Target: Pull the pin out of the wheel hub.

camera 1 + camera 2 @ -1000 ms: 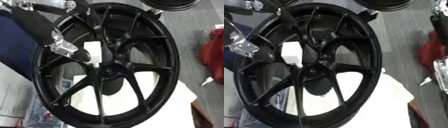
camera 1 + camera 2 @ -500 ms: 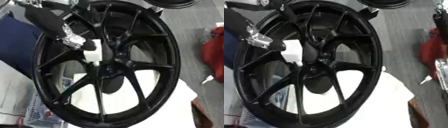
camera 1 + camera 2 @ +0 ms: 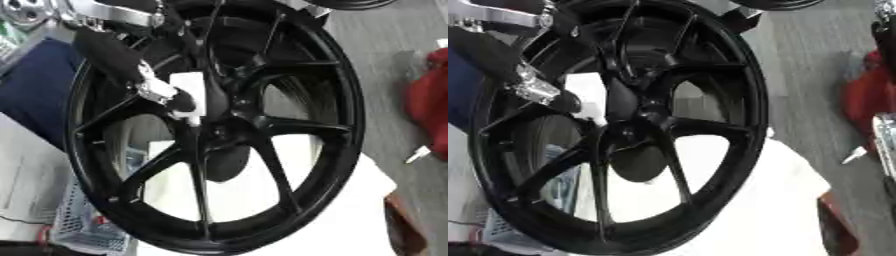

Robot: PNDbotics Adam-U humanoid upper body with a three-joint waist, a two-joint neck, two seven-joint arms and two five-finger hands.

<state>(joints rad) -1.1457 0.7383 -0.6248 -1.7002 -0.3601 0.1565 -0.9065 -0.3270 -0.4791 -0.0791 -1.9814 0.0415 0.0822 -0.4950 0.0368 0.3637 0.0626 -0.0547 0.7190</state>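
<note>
The black wheel hub (image 3: 219, 125) stands up on its edge and fills the middle of your view. A white pin (image 3: 191, 97) sits just above its center, at about 11 o'clock. Your left hand (image 3: 166, 95) comes in from 10 o'clock and touches the pin. You cannot tell if its fingers are curled. A red thing (image 3: 429, 105) sits at 3 o'clock.

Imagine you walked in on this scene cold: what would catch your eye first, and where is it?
A big black wheel with spokes fills nearly the whole frame, standing over a white surface. At its upper left, the left robot hand reaches between the spokes toward a white piece near the hub. A red object sits at the right edge.
</note>
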